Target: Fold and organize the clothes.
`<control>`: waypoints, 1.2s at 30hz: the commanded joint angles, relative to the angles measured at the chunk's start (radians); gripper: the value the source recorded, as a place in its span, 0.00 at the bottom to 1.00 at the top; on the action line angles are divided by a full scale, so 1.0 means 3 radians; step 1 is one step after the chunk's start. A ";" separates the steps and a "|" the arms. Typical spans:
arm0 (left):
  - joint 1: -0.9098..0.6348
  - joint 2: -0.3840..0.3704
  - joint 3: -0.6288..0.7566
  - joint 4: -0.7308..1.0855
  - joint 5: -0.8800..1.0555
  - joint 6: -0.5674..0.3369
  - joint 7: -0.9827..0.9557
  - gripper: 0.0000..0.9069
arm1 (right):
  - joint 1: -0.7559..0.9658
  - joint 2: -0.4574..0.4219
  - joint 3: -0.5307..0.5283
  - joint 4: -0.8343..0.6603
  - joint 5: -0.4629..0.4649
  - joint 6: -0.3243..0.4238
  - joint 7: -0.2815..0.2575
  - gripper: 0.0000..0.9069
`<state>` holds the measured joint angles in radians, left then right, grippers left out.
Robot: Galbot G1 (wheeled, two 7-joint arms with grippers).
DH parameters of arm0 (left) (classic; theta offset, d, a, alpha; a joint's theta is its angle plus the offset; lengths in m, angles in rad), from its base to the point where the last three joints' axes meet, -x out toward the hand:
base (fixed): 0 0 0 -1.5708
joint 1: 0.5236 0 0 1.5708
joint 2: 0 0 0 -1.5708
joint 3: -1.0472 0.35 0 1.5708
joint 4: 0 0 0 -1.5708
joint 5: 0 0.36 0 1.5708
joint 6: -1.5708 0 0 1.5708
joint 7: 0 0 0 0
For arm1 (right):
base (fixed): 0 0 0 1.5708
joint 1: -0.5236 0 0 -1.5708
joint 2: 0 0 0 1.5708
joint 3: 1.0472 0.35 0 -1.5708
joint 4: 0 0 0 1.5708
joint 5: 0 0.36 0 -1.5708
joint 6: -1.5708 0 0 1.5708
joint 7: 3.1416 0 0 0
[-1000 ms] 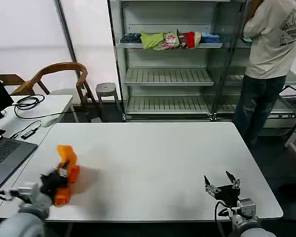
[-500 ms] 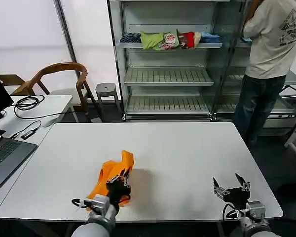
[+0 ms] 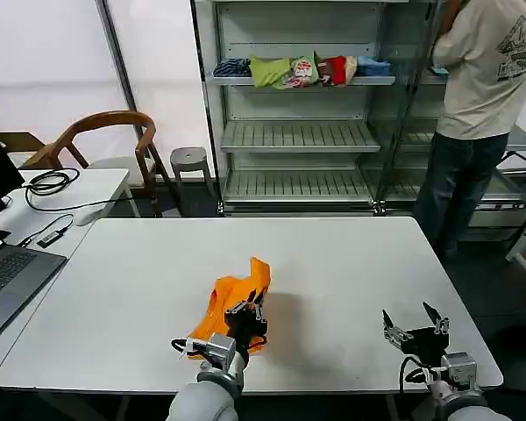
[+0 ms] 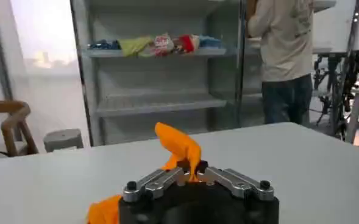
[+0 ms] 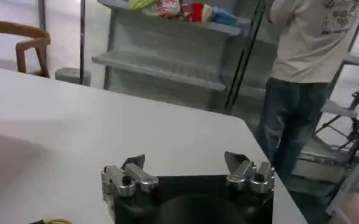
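The left end effector (image 3: 245,317), clamped on the bunched orange T-shirt (image 3: 231,303), has dragged it rightward from the worktop's (image 3: 333,263) near-left edge to near-centre, ready for spreading; the right end effector (image 3: 415,331) waits open near-right.

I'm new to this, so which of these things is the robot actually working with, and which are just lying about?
In the job:
- bright orange soft-fabric T-shirt, bunched on the white table
- left pincer, shut on it
- right pincer, open, waiting

Lying about:
- bundled coloured garments on the metal shelf
- wooden chair
- black cables
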<state>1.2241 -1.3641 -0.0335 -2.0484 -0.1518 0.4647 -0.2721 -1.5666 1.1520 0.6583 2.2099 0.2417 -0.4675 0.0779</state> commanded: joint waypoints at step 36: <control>0.0300 0.0829 -0.2104 0.0464 -0.0496 -0.1352 0.1185 1.00 | 0.1041 0.0316 -0.0726 -0.0715 -0.0568 0.0415 -0.0035 1.00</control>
<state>1.2698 -1.1961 -0.4931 -1.9928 -0.3528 0.1807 -0.0291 -1.3733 1.2116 0.5275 2.0967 0.1469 -0.4010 0.0605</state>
